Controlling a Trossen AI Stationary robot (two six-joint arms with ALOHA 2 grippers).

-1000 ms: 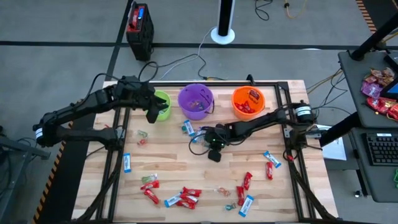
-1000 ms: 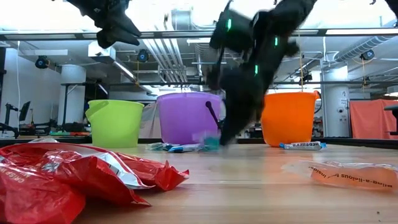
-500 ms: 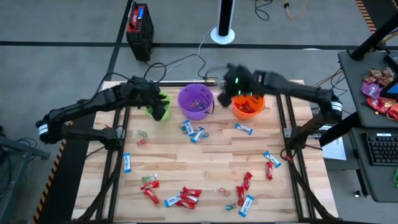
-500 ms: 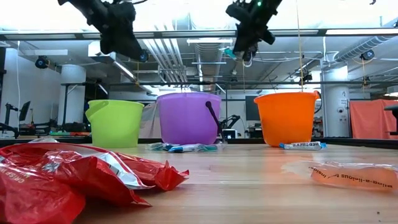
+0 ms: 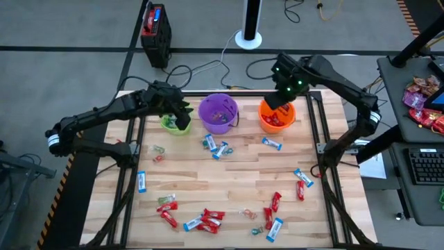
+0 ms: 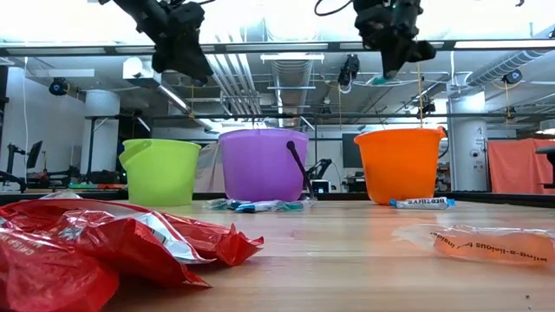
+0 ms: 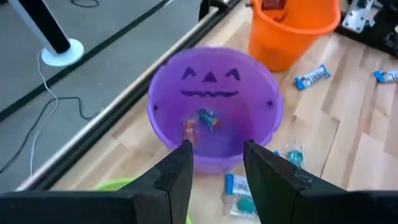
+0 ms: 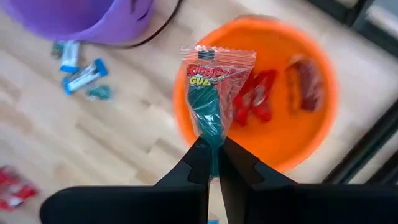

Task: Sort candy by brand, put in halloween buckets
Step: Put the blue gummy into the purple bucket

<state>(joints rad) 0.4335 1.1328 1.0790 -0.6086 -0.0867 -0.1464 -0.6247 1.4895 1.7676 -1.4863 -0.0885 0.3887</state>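
Observation:
Three halloween buckets stand in a row at the table's far edge: lime green (image 5: 168, 125), purple (image 5: 218, 113) and orange (image 5: 277, 119). My right gripper (image 5: 281, 98) hangs high over the orange bucket (image 8: 298, 143), shut on a clear-wrapped teal candy (image 8: 214, 87). My left gripper (image 5: 182, 119) hovers open above the green bucket's right side; between its fingers (image 7: 217, 165) there is nothing, and the purple bucket (image 7: 214, 106) lies beyond them. Red and blue-and-white candy (image 5: 205, 220) lies scattered over the table. My right gripper pinches one end of the clear wrapper (image 8: 213, 138) between its two fingertips. The fingers point steeply down. The candy (image 6: 379, 81) sticks out beyond the fingertips, lifted clear, high above the orange bucket's mouth (image 6: 403, 134).
Red candies lie in the orange bucket (image 8: 261, 93), a few candies in the purple one (image 7: 202, 121). Blue candies (image 5: 215, 147) lie before the purple bucket. A red candy bag (image 6: 87, 251) sits close to the low camera. Black frame rails (image 5: 322, 149) edge the table.
My right gripper has risen from the middle of the table with the clear-wrapped candy and swung toward the far right, ending above the orange bucket. My left gripper has drifted slightly toward the purple bucket.

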